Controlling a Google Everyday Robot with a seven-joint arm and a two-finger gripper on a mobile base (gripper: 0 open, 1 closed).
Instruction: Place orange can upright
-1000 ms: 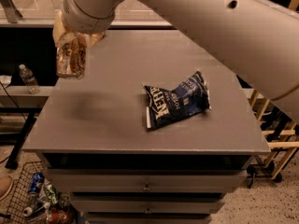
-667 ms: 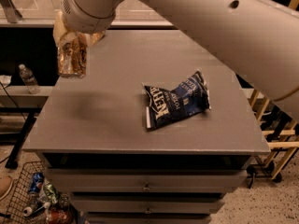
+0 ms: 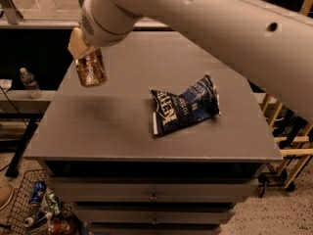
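Observation:
The orange can (image 3: 91, 69), orange-gold with pale markings, hangs roughly upright in the air over the left part of the grey table (image 3: 112, 126), above its back-left area. My gripper (image 3: 86, 53) is shut on the can's upper part, at the end of the big white arm that comes in from the upper right. The can's top is hidden by the gripper. A faint shadow lies on the table below the can.
A blue chip bag (image 3: 184, 105) lies right of the table's centre. A water bottle (image 3: 30, 82) stands on a low shelf to the left. A wire basket (image 3: 36, 207) with cans sits on the floor at lower left. Wooden frames (image 3: 288, 141) stand at the right.
The gripper has carried the can a little right and down, from the table's left edge to over the tabletop. The chip bag has not moved.

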